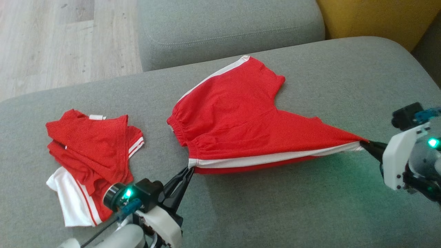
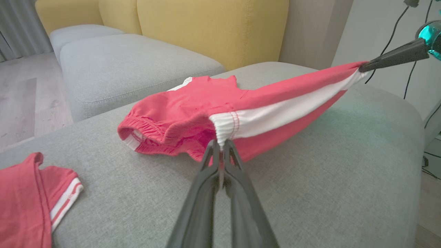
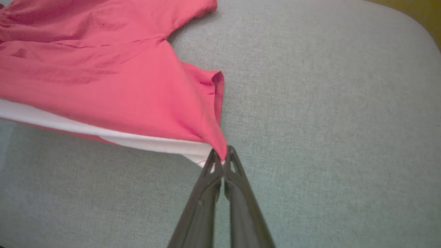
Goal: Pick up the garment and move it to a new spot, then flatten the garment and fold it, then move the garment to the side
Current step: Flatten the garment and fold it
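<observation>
Red shorts [image 1: 237, 117] stretch over a grey sofa cushion [image 1: 310, 206], left gripper [image 1: 189, 169] and right gripper [image 1: 363, 143] each clamped on a corner.

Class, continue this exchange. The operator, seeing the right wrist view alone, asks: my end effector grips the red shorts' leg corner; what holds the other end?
Observer: The left end effector, shut on the waistband corner of the red shorts.
Operator: Is the striped edge flat?
Observer: No, it hangs taut above the grey cushion.
Operator: Anything else nearby?
Observer: A crumpled red and white garment lies on the cushion at the robot's left.
</observation>
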Controlling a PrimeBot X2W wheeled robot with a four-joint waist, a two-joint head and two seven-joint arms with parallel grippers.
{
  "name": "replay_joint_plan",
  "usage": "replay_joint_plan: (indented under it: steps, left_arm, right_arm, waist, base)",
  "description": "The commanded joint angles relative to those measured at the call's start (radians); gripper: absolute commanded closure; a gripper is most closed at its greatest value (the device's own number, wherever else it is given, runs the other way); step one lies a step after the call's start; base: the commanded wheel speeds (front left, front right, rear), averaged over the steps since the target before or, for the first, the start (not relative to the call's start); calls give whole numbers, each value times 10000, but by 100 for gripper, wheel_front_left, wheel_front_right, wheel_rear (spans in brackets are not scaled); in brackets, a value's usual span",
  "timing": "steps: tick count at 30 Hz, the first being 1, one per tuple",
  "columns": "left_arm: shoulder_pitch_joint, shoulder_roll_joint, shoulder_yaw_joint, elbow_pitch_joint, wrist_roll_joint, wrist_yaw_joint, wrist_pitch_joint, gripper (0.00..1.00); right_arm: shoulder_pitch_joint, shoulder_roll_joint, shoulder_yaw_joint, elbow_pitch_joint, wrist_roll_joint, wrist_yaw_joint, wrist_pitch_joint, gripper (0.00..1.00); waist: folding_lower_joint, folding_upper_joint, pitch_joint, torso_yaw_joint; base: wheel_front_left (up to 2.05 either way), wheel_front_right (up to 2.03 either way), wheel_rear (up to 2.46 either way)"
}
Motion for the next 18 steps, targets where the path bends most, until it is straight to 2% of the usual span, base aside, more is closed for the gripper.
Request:
replay_joint_plan:
  steps: [1,7,10,11,18]
  left_arm:
    - [-396,345,383,-351,-32,111,2,100]
    - [-491,496,747,-1206,-209,704,278,100]
    - [-992,411,996,-1142,-258,863,429,100]
    - [-1365,358,1137,-1026,-255,904,481,100]
    - [-2779,0,1537,-311,-206,745,346,100]
  right_arm:
    - [-36,-371,-252,-267,48,-7,-162,100]
    - [45,-191,-1461,-632,-397,-7,-1012,100]
    - [-271,86,-2081,-689,-890,-7,-1532,100]
    - [-608,360,-2440,-566,-1263,-7,-1651,100]
    - [-2525,1447,-3204,607,-2528,-7,-1866,100]
  waist:
    - [2,-1,18,17]
    - [2,-1,404,232]
    - [2,-1,833,413]
    - [2,-1,1183,503]
    - [2,-1,2481,1109]
  base:
    - [0,0,0]
    - [0,0,0]
    - [0,0,0]
    - [0,0,0]
    - [0,0,0]
